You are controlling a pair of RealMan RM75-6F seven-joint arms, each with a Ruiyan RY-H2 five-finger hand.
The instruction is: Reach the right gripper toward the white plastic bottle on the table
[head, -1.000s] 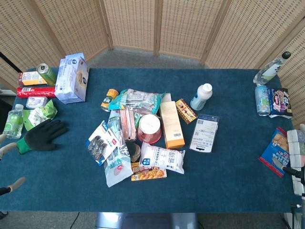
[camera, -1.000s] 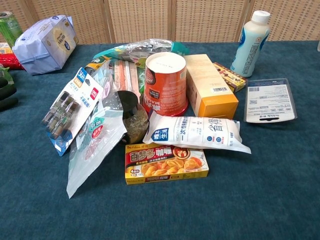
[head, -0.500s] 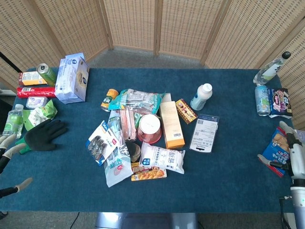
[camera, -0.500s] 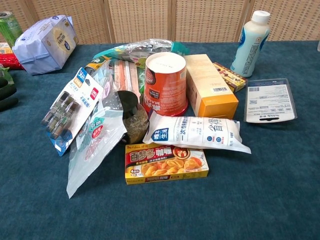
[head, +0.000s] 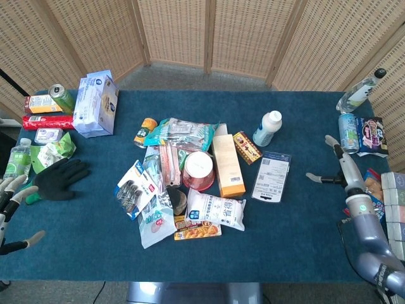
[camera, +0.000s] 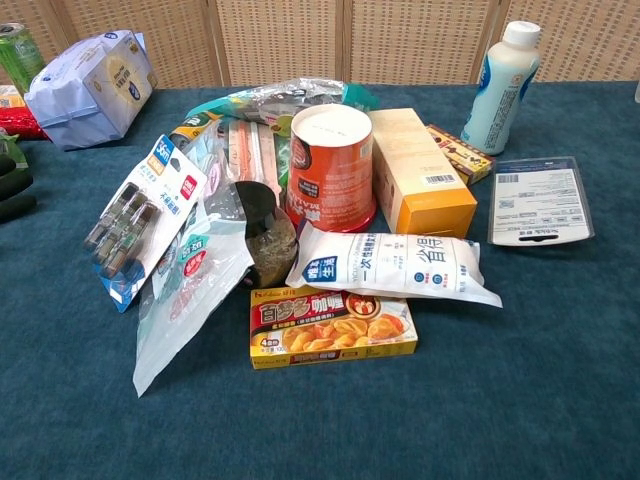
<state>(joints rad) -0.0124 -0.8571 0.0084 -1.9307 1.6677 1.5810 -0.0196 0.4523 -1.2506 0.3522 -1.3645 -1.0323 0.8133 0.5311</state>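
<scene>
The white plastic bottle stands upright on the blue surface, its long axis vertical and its white cap pointing up; from the head view it leans toward the upper right because of the camera angle. It sits right of the central heap, just beside a small dark snack box and behind a flat blister card. In the chest view the same bottle rises at the upper right, with a pale blue label on its side.

The right hand hangs over the right part of the surface, well apart from the bottle, its fingers spread and holding nothing. A blue can stands just behind it.

The left hand shows at the left edge, fingers apart and empty, near a black glove.

In the middle lie an orange-and-cream carton, a red cup with a white lid, a white pouch and a yellow curry box.
</scene>
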